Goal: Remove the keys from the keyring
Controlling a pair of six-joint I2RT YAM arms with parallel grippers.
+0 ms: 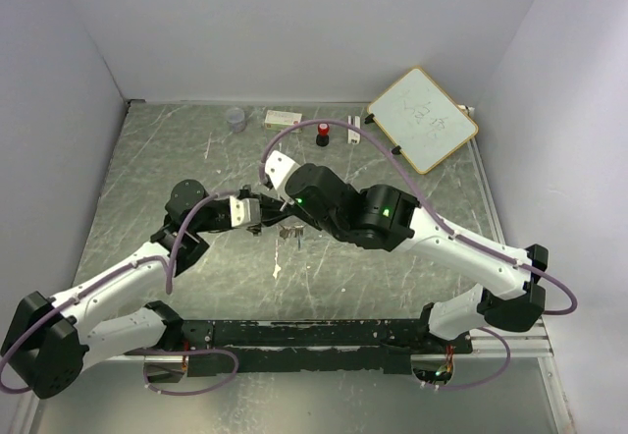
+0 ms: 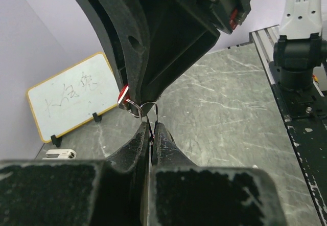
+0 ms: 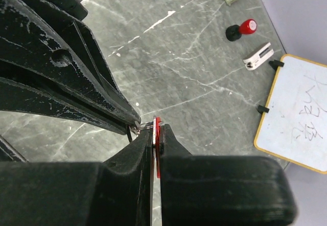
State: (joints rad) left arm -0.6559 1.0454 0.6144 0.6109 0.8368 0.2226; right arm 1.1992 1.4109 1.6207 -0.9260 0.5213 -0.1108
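Top external: places left gripper (image 1: 263,216) and right gripper (image 1: 285,213) tip to tip over the bench's (image 1: 177,149) middle, silver pieces (image 1: 291,232) dangling below.

Left wrist: reveals left pinch on keyring (image 2: 148,107) wire; hold rigid.

Right wrist: shows right pinch flat on red key (image 3: 157,131); slide along the coil, no yanking.

One keyring (image 2: 148,104), one red key (image 3: 157,133), one whiteboard (image 1: 422,118).
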